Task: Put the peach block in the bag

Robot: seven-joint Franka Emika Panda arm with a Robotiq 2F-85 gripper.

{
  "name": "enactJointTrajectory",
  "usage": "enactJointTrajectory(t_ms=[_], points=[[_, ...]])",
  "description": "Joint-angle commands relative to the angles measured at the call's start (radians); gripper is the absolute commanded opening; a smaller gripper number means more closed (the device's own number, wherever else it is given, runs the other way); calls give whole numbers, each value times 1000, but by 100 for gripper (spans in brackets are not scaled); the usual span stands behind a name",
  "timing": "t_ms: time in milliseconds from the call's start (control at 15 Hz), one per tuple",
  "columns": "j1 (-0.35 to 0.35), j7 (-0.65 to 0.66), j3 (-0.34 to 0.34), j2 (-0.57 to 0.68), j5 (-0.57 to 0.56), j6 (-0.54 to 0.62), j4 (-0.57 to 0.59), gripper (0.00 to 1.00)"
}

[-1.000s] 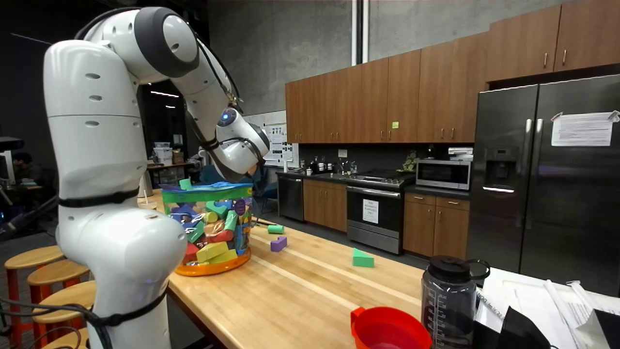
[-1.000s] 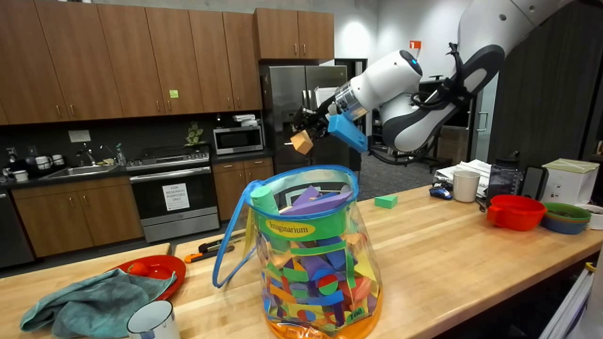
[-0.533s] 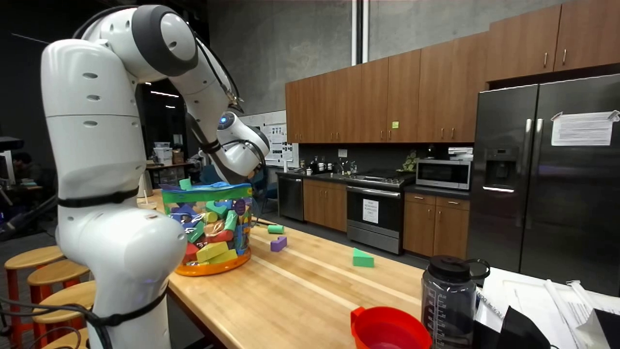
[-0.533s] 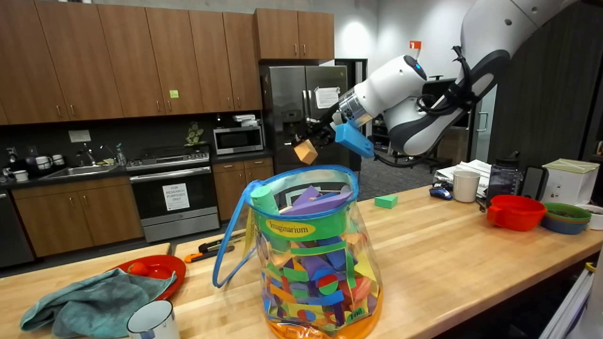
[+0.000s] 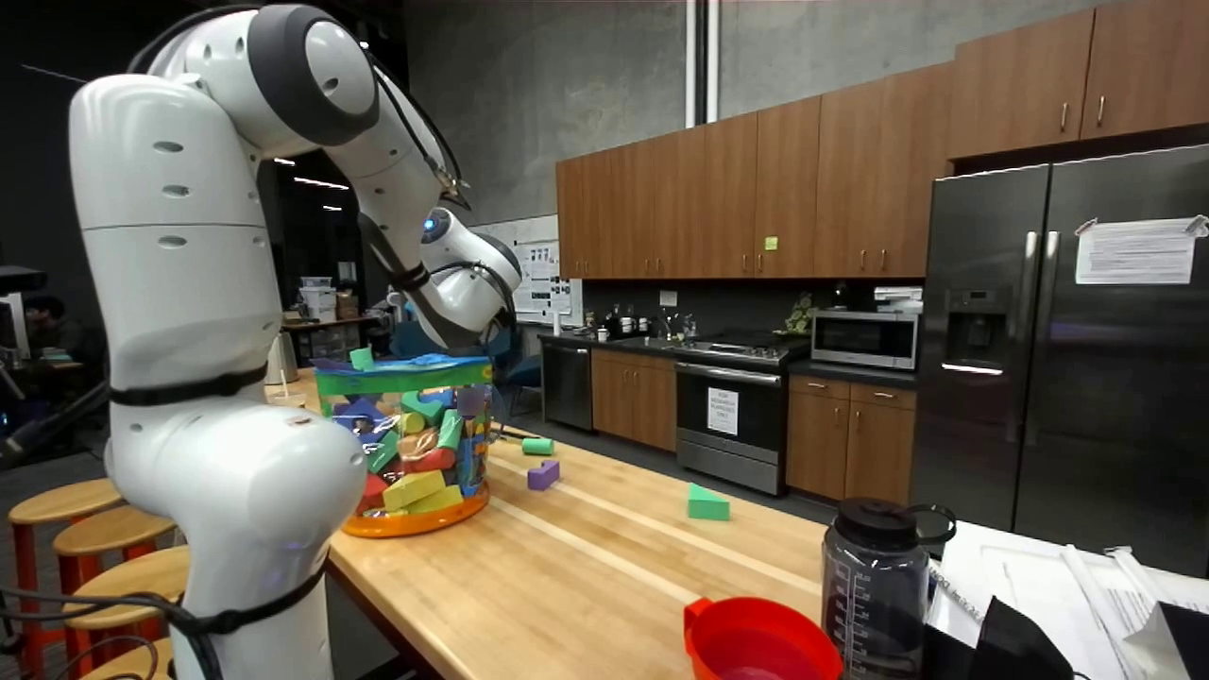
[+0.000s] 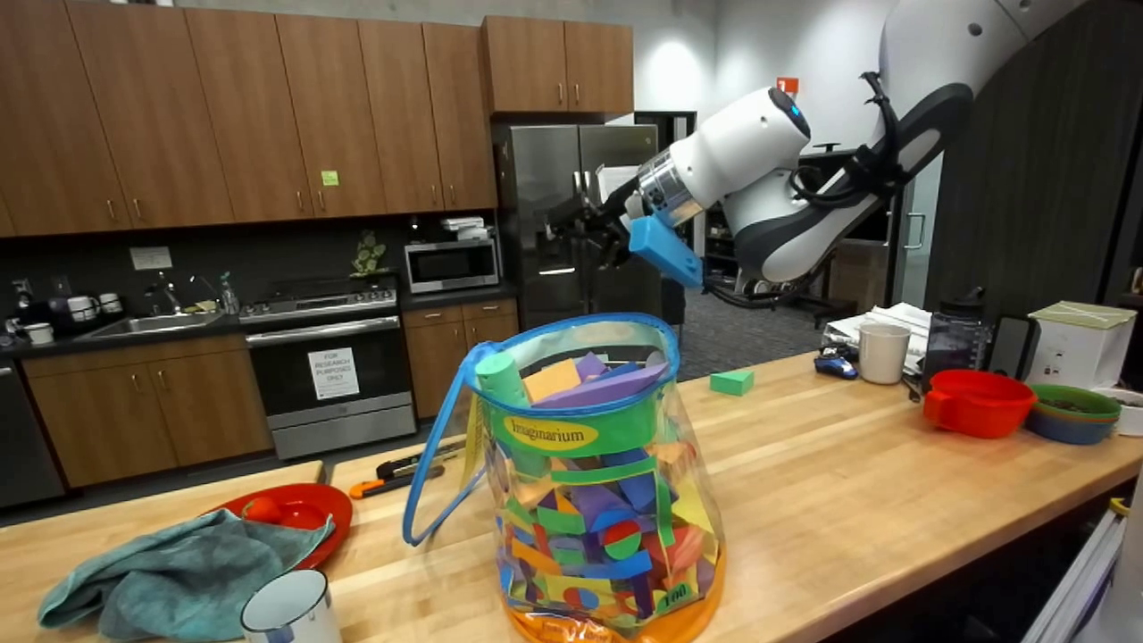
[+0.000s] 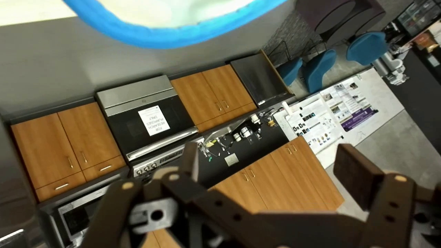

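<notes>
The peach block (image 6: 552, 380) lies inside the mouth of the bag, against a green cylinder and purple pieces on top of the pile. See-through with a green band and blue rim, the bag (image 6: 625, 434) stands upright on the table, full of coloured blocks. Above its opening and towards the back, my gripper (image 6: 579, 246) hangs with its jaws wide apart. In the wrist view nothing is between the fingers (image 7: 358, 175), and the bag's blue rim crosses the top. An exterior view shows the bag (image 5: 406, 380) below the wrist, where the gripper is mostly hidden.
On the wooden table (image 5: 586, 557) lie a green wedge (image 5: 708, 503), a purple block (image 5: 543, 475) and a green cylinder (image 5: 537, 446). A red bowl (image 6: 978, 404) and dark bottle (image 5: 874, 586) stand farther along. A towel (image 6: 179, 572), red plate (image 6: 312, 505) and mug (image 6: 290, 607) flank the bag.
The jaws have opened and let go of the peach block, which has dropped into the top of the bag. The arm first dipped slightly towards the bag, then rose a little.
</notes>
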Motion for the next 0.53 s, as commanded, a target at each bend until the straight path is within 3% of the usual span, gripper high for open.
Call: enactJointTrajectory(t_ms=[0,267,467], points=[[-9,11,-23,-47,62,0,36,100],[-67,-45,-19,-52,147,-62,73,100],[-93,-62,-34,-41,123,-150,73,100]])
